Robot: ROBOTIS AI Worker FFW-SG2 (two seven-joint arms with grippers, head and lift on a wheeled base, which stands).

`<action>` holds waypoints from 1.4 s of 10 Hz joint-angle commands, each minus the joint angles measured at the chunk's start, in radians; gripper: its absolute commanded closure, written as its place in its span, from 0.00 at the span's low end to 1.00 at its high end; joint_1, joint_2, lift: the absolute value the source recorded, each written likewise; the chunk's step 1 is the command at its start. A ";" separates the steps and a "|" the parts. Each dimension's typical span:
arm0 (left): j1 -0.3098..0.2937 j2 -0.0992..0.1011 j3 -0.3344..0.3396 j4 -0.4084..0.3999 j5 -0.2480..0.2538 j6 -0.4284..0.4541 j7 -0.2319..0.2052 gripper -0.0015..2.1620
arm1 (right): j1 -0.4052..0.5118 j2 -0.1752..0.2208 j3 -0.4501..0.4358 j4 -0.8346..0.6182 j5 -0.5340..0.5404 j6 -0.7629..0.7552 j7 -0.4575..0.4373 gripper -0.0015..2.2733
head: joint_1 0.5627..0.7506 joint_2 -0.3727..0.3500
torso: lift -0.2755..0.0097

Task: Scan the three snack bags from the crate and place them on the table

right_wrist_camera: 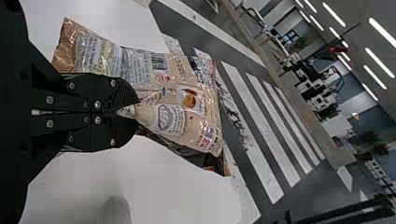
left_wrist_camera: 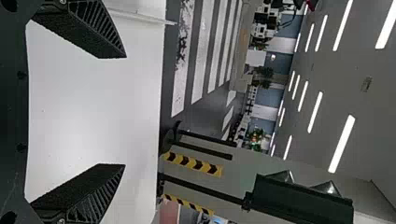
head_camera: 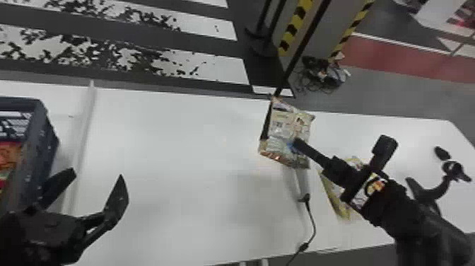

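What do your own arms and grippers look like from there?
Both are black. The left gripper has flat, tapering fingers with a dark, rough surface and slanted ribs along the sides. The right gripper is dotted with small silver screws. The right arm carries a white patch with orange, yellow and black markings, just behind its gripper.

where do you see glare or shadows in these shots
Head view: soft grey shading on the table, glints low on the held bag; left wrist view: ceiling lights as bright white bars, a pale sheen on the table; right wrist view: shiny highlights on the bag's crinkled wrapper.
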 commanded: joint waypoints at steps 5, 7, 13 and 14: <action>0.000 0.000 -0.008 0.001 -0.001 0.002 0.000 0.01 | -0.048 -0.016 -0.096 0.174 -0.045 -0.275 -0.151 0.89 | 0.70 0.03 | 0.75; 0.007 0.000 -0.008 0.001 -0.003 -0.001 0.000 0.01 | -0.051 -0.036 -0.097 0.234 -0.030 -0.342 -0.244 0.89 | 0.70 0.03 | 0.75; 0.024 0.004 -0.030 0.000 -0.007 -0.032 0.000 0.01 | -0.136 -0.114 -0.054 0.578 0.113 -0.572 -0.470 0.85 | 0.70 0.03 | 0.75; 0.021 0.004 -0.032 0.004 -0.010 -0.032 0.000 0.01 | -0.153 -0.125 -0.040 0.622 0.154 -0.606 -0.465 0.85 | 0.70 0.03 | 0.75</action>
